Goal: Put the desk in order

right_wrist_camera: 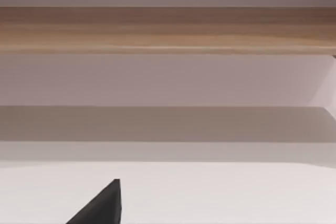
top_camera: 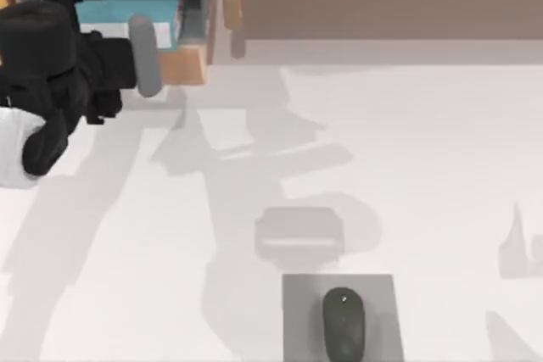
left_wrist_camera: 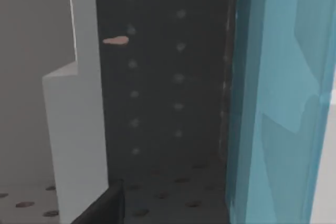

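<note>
While the left gripper (top_camera: 140, 57) reaches into the wooden shelf (top_camera: 191, 61) at the white desk's (top_camera: 424, 167) far left, apparently beside a blue book (top_camera: 127, 6), its grip cannot be told; a mouse (top_camera: 343, 324) rests on its grey pad (top_camera: 297, 315).

The desk (top_camera: 441, 150) is a flat white tabletop with wooden shelves behind.

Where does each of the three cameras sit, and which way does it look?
Top view: above the desk, looking down; the left arm reaches to the blue book in the wooden shelf.
Left wrist view: on the left arm, close to the blue book.
Right wrist view: low, facing the long shelf; a black claw tip shows.
Shared: the top and left wrist views both show the book.
</note>
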Controlling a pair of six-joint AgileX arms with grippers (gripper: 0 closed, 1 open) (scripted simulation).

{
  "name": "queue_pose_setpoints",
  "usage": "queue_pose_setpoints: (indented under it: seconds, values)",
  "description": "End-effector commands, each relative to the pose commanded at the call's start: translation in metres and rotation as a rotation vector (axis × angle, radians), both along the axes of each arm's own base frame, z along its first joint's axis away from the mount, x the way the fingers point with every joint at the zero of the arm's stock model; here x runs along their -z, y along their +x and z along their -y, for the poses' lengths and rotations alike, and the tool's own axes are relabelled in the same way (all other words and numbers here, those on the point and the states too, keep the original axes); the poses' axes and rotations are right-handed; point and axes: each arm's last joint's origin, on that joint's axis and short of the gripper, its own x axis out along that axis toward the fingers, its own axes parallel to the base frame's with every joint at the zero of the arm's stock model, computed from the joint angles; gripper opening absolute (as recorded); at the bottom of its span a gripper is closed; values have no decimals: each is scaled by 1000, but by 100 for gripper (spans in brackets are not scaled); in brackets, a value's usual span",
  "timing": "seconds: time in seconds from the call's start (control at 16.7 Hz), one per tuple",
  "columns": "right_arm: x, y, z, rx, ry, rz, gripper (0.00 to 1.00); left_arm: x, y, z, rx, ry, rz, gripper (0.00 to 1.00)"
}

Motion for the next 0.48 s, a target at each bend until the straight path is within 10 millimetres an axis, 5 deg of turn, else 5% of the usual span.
queue_pose_setpoints:
  seconds: [0.48]
  values:
    - [0, 0, 0, 0, 0, 0, 100, 3, -42, 0, 4, 4, -9, 100]
